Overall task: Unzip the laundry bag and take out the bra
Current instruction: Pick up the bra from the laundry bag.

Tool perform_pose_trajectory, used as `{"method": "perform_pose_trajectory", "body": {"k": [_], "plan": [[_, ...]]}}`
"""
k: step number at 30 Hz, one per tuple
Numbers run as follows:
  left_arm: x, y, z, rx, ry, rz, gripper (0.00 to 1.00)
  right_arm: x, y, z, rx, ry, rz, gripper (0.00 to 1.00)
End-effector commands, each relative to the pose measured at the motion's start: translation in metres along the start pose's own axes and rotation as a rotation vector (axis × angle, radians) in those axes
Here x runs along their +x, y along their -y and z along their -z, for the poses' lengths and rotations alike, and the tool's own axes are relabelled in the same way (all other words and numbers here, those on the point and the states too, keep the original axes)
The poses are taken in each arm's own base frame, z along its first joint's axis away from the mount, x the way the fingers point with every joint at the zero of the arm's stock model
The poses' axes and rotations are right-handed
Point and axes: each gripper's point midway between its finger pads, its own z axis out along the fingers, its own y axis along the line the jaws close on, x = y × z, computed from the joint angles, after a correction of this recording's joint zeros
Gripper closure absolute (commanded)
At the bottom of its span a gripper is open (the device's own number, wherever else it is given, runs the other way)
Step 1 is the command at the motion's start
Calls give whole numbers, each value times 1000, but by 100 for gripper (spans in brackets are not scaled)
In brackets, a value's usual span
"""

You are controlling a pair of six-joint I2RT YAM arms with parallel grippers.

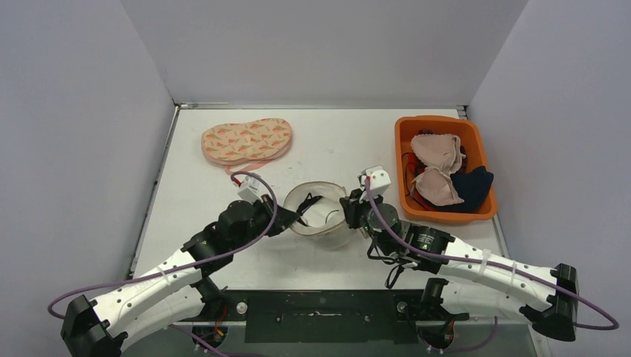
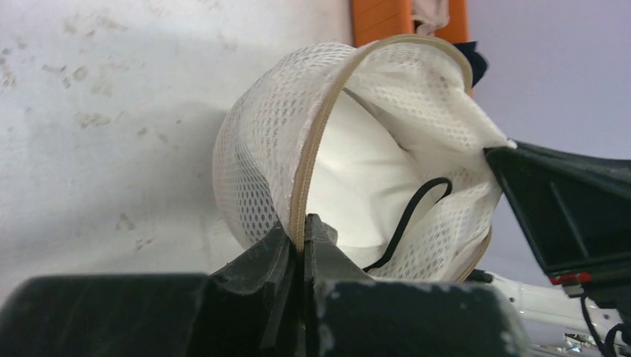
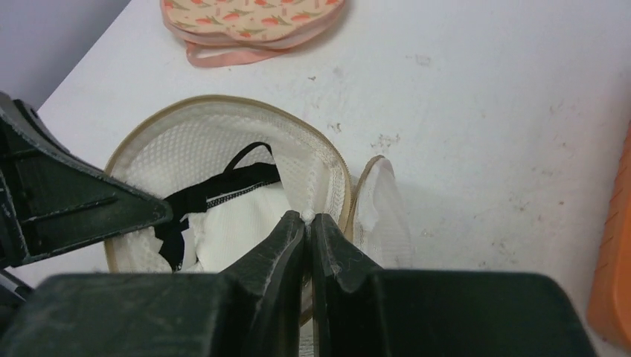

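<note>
The white mesh laundry bag (image 1: 320, 214) sits at the table's middle front, its mouth open and its tan zipper rim spread. A bra with black straps (image 3: 223, 178) lies inside it; a strap also shows in the left wrist view (image 2: 417, 212). My left gripper (image 1: 292, 217) is shut on the bag's left rim (image 2: 316, 149). My right gripper (image 1: 350, 210) is shut on the bag's right rim (image 3: 327, 167). The two grippers hold the mouth open between them.
An orange bin (image 1: 408, 134) with several garments stands at the back right. A peach carrot-print pouch (image 1: 246, 141) lies at the back left, also in the right wrist view (image 3: 253, 18). Grey walls enclose the white table (image 1: 342, 141).
</note>
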Motion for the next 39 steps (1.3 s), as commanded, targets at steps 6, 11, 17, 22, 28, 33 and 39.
{"method": "perform_pose_trajectory", "body": {"k": [6, 11, 17, 22, 28, 33, 39], "plan": [[-1, 8, -15, -5, -20, -52, 100, 28, 20, 2, 123, -24, 164, 95], [-19, 30, -5, 51, 37, -71, 100, 30, 28, 6, 143, 11, 135, 95], [-38, 41, 11, 87, 114, -102, 100, 30, 36, 8, 156, 34, 162, 95], [11, -16, -5, 30, 4, -37, 100, 72, 39, 3, 134, -29, 109, 95], [31, -36, -4, 77, -3, 23, 100, 88, 41, 8, 94, -35, 43, 95], [26, -30, 1, 112, 19, 11, 100, 98, 37, 14, 43, -66, 28, 95], [30, -27, 0, 115, -5, -14, 100, 93, 32, 26, -9, -64, -27, 67]]}}
